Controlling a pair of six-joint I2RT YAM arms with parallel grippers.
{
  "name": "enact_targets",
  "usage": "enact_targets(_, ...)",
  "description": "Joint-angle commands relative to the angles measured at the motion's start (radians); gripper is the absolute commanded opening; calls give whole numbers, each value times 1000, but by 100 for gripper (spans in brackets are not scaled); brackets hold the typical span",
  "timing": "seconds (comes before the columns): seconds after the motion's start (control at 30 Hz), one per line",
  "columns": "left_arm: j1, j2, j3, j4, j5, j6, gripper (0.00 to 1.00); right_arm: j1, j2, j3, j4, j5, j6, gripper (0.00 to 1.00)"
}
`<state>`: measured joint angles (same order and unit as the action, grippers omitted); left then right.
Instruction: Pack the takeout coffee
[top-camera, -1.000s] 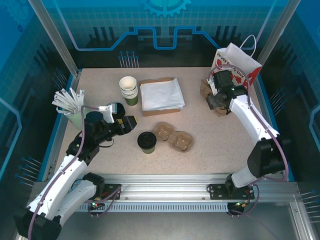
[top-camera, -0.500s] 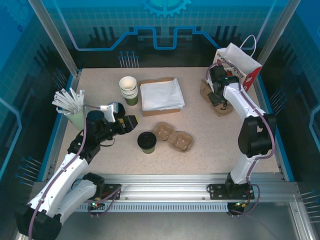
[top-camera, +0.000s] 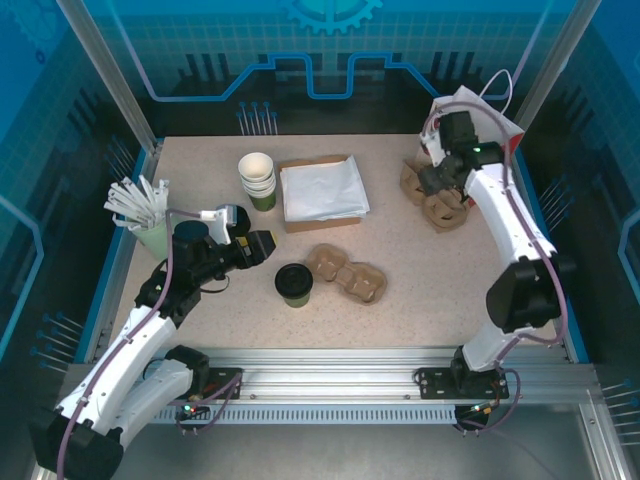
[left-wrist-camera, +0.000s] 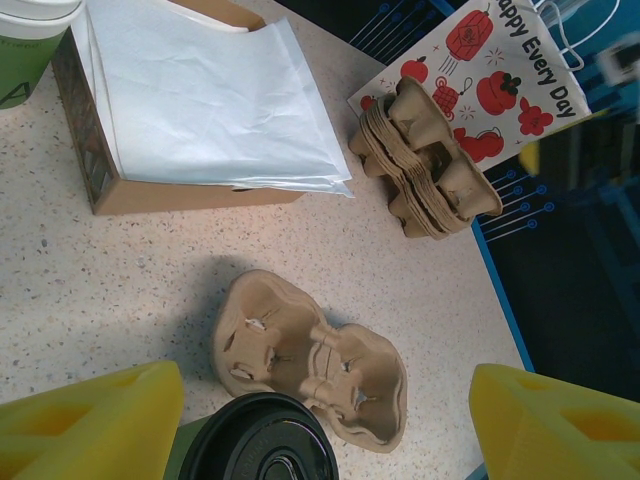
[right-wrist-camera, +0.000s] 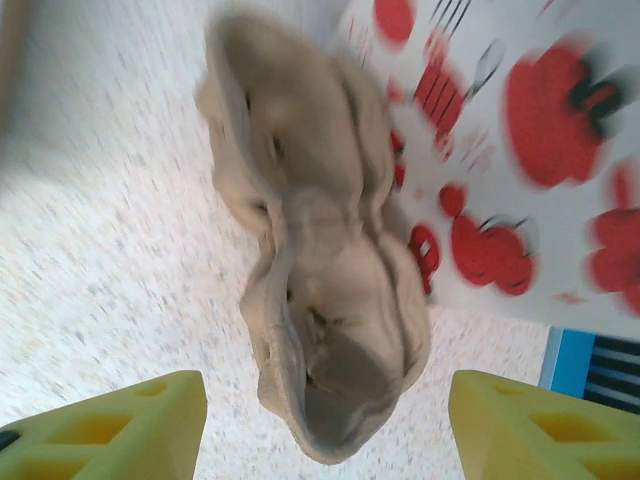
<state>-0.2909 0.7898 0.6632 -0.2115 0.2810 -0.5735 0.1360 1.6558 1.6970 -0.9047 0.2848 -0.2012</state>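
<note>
The takeout coffee (top-camera: 294, 284), a dark green cup with a black lid, stands at mid-table just left of a brown pulp cup tray (top-camera: 347, 272). My left gripper (top-camera: 266, 246) hovers up and to the left of it, open and holding nothing. In the left wrist view the lid (left-wrist-camera: 258, 442) shows low between the yellow fingers (left-wrist-camera: 90, 420), with the tray (left-wrist-camera: 310, 350) beyond it. At the back right my right gripper (top-camera: 441, 181) is open over a stack of pulp trays (top-camera: 440, 205). That stack (right-wrist-camera: 320, 300) lies below the open fingers (right-wrist-camera: 545, 430), untouched.
A white paper bag with red prints (top-camera: 480, 128) stands behind the stack at the back right corner. A box of white paper (top-camera: 320, 192), stacked green cups (top-camera: 258, 180) and a mint cup of white sticks (top-camera: 145, 215) fill the back left.
The right arm has swung about over the tray stack, and its gripper now sits slightly further back, near the bag. The left arm and the coffee have not moved.
</note>
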Motion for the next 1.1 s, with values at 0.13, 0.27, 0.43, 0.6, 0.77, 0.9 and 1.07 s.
enact_targets(0.13, -1, 28, 60, 41, 50, 25, 77, -100, -11, 201, 15, -39, 10, 67)
enact_targets(0.27, -2, 63, 90, 44, 75, 26, 77, -141, 84, 313, -16, -15, -6, 68)
enact_targets(0.43, -7, 93, 124, 46, 77, 30, 77, -169, 208, 424, -74, 2, -54, 69)
enact_targets(0.6, -10, 115, 142, 38, 67, 38, 77, -189, 287, 487, -121, 19, -82, 69)
enact_targets(0.77, -11, 142, 145, 49, 70, 30, 77, -193, 334, 527, -127, 14, -95, 68)
enact_targets(0.9, -11, 156, 146, 53, 72, 30, 77, -197, 368, 563, -130, -2, -98, 63)
enact_targets(1.07, -12, 163, 147, 52, 67, 35, 77, -204, 417, 621, -150, -32, -90, 50)
